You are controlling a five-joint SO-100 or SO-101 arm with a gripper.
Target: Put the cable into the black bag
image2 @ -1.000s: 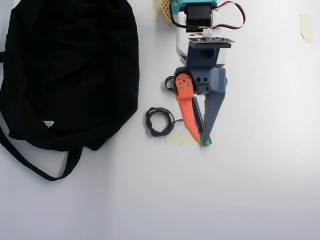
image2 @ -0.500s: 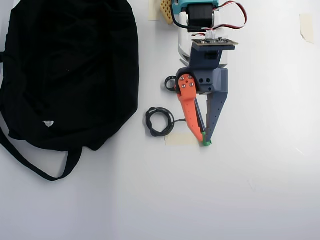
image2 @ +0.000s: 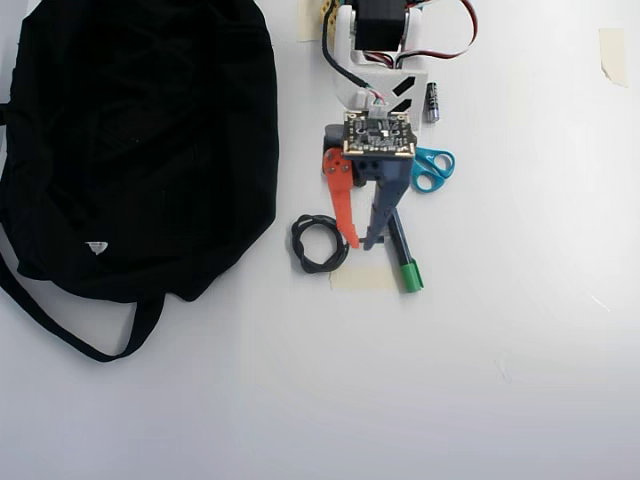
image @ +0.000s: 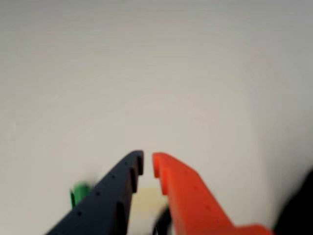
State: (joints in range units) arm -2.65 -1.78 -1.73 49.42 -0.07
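Note:
The cable (image2: 318, 243) is a thin black wire coiled in a small loop on the white table, just right of the black bag (image2: 140, 140) in the overhead view. My gripper (image2: 361, 243) hovers right beside the cable, its orange finger (image2: 345, 205) nearest the loop. The jaws stand almost together with only a narrow gap and hold nothing. In the wrist view the gripper (image: 146, 161) points at bare table. A dark blur by the orange finger (image: 195, 200) may be the cable. A black mass at the lower right corner may be the bag; I cannot tell.
A marker with a green cap (image2: 405, 262) lies right of the gripper, and the cap shows in the wrist view (image: 79, 193). Teal scissors (image2: 432, 168) and a small battery (image2: 432, 101) lie near the arm base (image2: 375, 40). A tape patch (image2: 365, 278) is below the gripper.

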